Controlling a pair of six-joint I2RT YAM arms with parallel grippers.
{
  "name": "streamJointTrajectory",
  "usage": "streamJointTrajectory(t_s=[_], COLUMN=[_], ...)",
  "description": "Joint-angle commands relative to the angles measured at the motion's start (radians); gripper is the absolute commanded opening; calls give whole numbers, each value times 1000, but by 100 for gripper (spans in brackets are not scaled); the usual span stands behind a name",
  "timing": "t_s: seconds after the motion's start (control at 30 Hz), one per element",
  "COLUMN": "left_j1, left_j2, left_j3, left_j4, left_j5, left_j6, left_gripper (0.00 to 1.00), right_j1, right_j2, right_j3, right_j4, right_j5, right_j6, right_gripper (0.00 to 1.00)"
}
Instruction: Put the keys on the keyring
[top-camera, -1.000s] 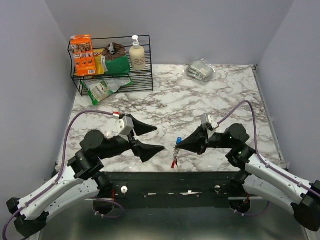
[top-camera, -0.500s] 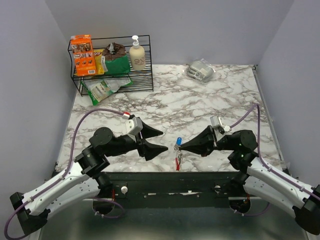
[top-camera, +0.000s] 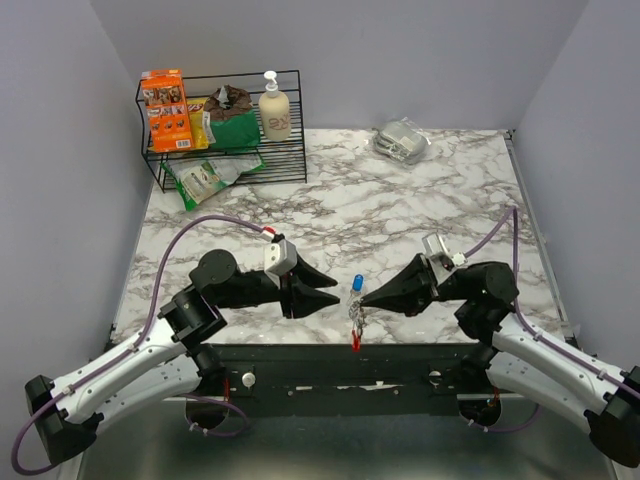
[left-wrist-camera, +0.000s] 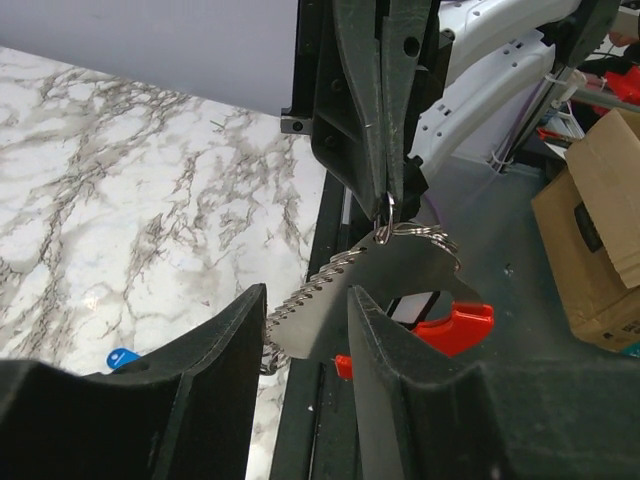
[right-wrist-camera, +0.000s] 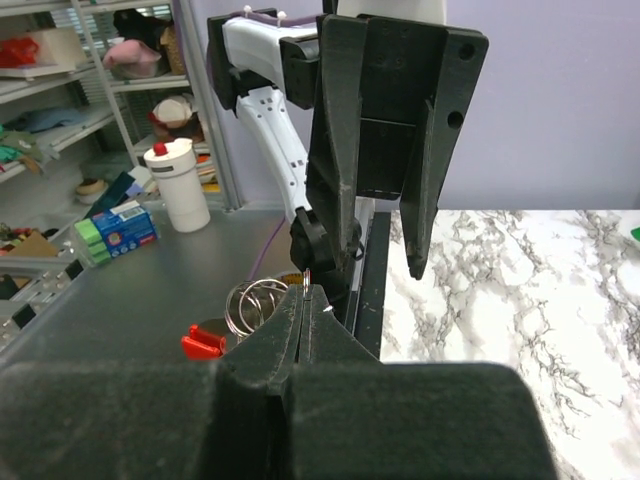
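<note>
My right gripper (top-camera: 364, 297) is shut on a small ring of the keyring (top-camera: 355, 316) and holds it up over the table's near edge. The chain hangs down with the red clip (top-camera: 354, 343) at its bottom, and the blue-headed key (top-camera: 357, 283) lies on the table below the fingertips. In the right wrist view my right gripper (right-wrist-camera: 305, 294) pinches the ring, with silver rings (right-wrist-camera: 255, 300) and the red clip (right-wrist-camera: 204, 344) to the left. My left gripper (top-camera: 335, 290) is open, just left of the keyring. In the left wrist view its gripper (left-wrist-camera: 305, 300) points at the chain and a flat silver key blade (left-wrist-camera: 350, 285), not closed on them.
A black wire rack (top-camera: 225, 130) with boxes, bags and a soap bottle stands at the back left. A silvery packet (top-camera: 402, 141) lies at the back right. The black table edge rail (top-camera: 340, 355) runs right under the hanging clip.
My left gripper has moved right, up to the keyring, and its jaws now sit just short of the chain. My right gripper has held the keyring and shifted slightly right and higher.
</note>
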Motion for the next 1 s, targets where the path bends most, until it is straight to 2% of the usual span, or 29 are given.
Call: streamJointTrajectory(t_s=[0.0,0.2,0.3,0.37,0.5,0.6,0.77,0.87,0.97], left_j1=[1,1,1,1,1,2,2,1,2], left_j2=[-30,-113,-169,-202,-235,-246,-211,-158,-101], left_j3=[10,7,-5,-8,-8,-17,-36,-45,-44], left_j4=[-29,-150,-186,-209,-261,-275,-269,-269,-279], left_j5=[-21,-228,-319,-397,-468,-509,-538,-555,-595], left_j6=[32,49,48,46,46,42,29,14,2], left_gripper=[51,66,69,70,73,75,77,77,78], right_j1=[-5,-5,-5,-5,27,56,58,58,57], right_j2=[28,178,337,475,633,689,772,819,824], right_j3=[6,20,36,104,231,267,257,222,129], right_j4=[36,-73,-68,-79,-94,-67,-132,-146,-82], right_j5=[2,91,122,107,82,45,155,206,275], right_j6=[-7,-93,-92,-84,-58,-76,-75,-40,22], right_gripper=[0,0,0,0,0,0,0,1,2])
